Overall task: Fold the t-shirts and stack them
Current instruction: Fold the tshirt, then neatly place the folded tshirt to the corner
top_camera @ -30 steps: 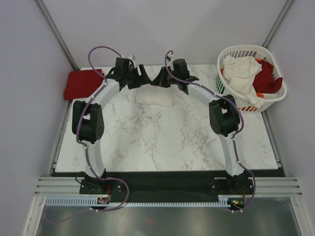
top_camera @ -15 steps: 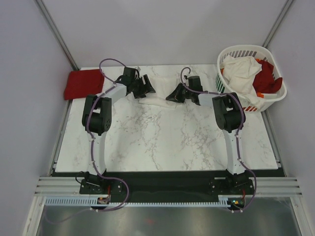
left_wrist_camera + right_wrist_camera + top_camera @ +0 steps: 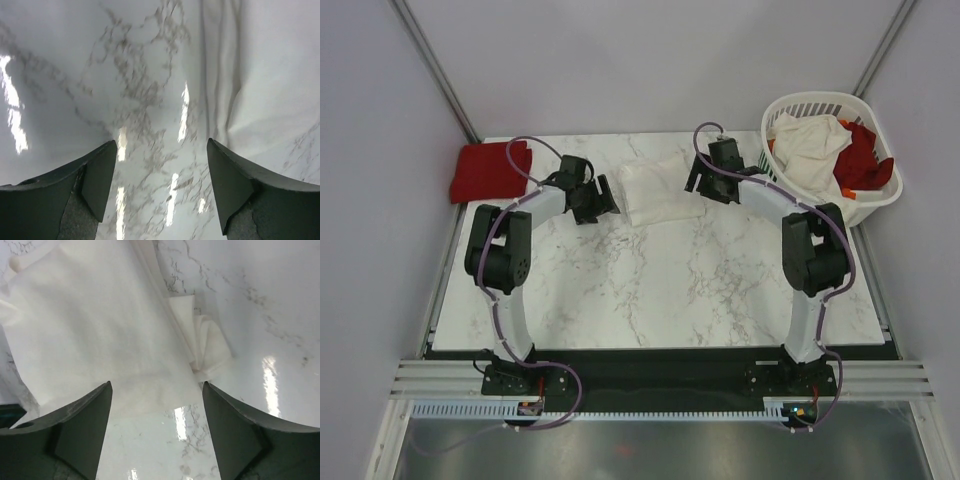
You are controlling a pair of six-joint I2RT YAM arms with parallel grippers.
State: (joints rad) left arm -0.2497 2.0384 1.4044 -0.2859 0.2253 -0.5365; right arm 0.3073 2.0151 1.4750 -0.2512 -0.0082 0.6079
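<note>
Both our left fingers [image 3: 90, 175] and right fingers [image 3: 85, 412] stand wide, empty. The folded cream t-shirt [image 3: 655, 190] is soft, light, perhaps several layers thick; we'd pinch opposite edges.

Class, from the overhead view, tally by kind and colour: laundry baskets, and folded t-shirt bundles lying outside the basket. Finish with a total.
Laundry basket: 1
Cream folded t-shirt bundle: 1
Red folded t-shirt bundle: 1
Total: 3
</note>
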